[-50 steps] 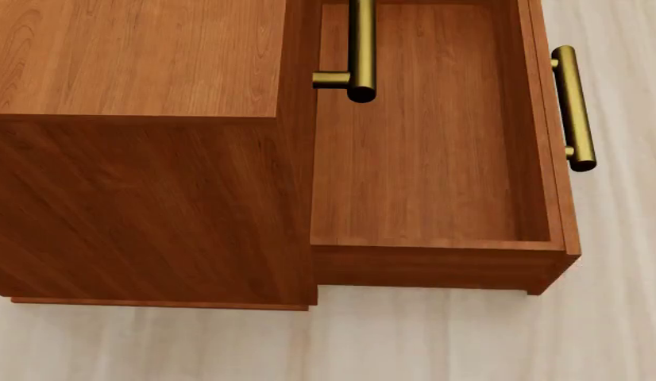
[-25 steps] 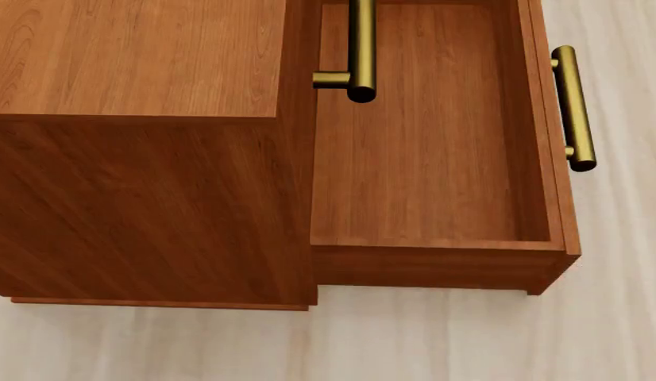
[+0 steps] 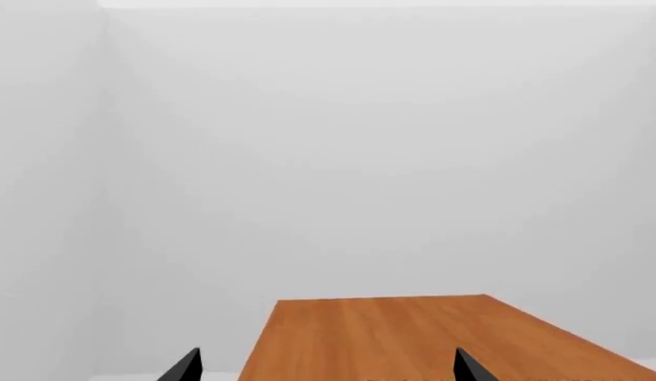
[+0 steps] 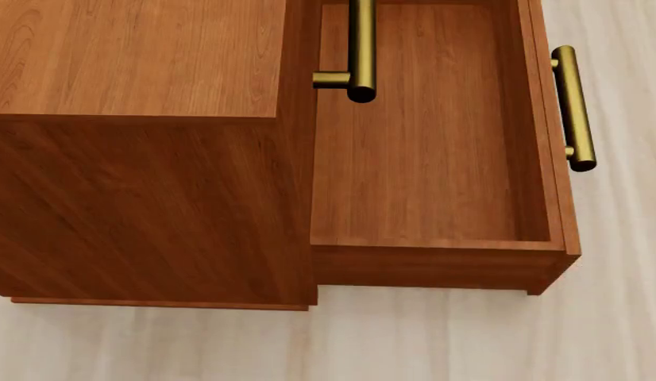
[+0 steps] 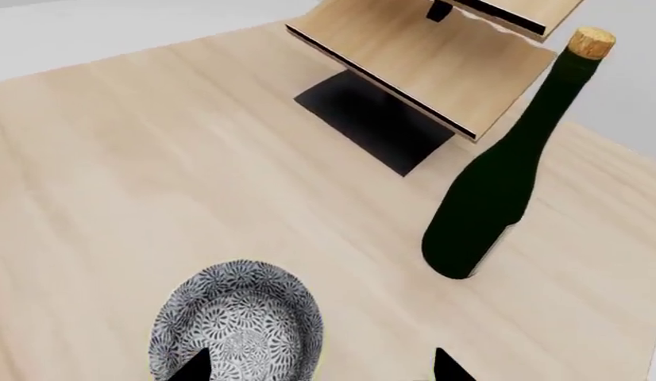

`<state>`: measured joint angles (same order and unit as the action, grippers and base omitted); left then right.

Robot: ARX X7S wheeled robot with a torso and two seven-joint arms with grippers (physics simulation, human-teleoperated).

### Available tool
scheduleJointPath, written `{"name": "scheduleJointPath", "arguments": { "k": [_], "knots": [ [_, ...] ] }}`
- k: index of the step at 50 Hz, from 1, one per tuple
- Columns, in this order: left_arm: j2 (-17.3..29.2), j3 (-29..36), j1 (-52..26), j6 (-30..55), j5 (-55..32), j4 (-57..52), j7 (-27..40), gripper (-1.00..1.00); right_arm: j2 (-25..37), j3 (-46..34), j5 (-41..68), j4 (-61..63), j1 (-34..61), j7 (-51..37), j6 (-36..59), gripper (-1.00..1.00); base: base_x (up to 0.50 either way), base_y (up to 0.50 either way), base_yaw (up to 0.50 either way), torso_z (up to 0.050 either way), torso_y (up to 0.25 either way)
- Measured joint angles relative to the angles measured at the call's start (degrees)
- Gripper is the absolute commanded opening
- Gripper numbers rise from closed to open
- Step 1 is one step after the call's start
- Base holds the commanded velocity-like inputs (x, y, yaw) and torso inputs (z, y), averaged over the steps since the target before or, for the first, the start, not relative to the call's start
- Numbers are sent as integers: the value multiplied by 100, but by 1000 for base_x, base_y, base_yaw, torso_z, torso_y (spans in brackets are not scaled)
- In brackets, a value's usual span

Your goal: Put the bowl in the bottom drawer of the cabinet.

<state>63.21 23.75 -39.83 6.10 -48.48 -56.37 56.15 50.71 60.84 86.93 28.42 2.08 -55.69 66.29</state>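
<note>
The bowl (image 5: 238, 329), white with a dense dark-grey speckled pattern, sits upright on a pale wooden tabletop (image 5: 148, 175) in the right wrist view. My right gripper (image 5: 319, 371) hangs open just above it, one fingertip (image 5: 192, 367) over the bowl's inside and the other outside its rim. In the head view the cabinet (image 4: 137, 159) stands on the floor with the bottom drawer (image 4: 423, 159) pulled out and empty, its brass handle (image 4: 573, 107) at the right. My left gripper (image 3: 328, 373) is open, holding nothing, over a reddish-brown wooden surface (image 3: 413, 337). Neither gripper shows in the head view.
A dark green corked bottle (image 5: 498, 190) stands close beside the bowl. A pale wooden rack (image 5: 445, 55) is behind it. An upper drawer's brass handle (image 4: 361, 48) juts out over the open drawer. White walls fill the left wrist view.
</note>
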Motion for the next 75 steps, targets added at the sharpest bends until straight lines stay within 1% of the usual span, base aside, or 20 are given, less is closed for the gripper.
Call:
{"name": "scheduleJointPath", "arguments": {
  "k": [38,57,75],
  "knots": [
    [-154,216,-243,183,15,12,-13,100,142,-1423,-756,-1237,843,254,-617,100,0,0,0,0,0],
    [-229,304,-319,218,40,67,-54,100,345,-2388,-863,-1955,1684,168,-733,100,0,0,0,0,0],
    [-407,458,-497,379,65,105,-94,100,313,-2721,-1110,-2415,1839,329,-908,100,0,0,0,0,0]
  ]
}}
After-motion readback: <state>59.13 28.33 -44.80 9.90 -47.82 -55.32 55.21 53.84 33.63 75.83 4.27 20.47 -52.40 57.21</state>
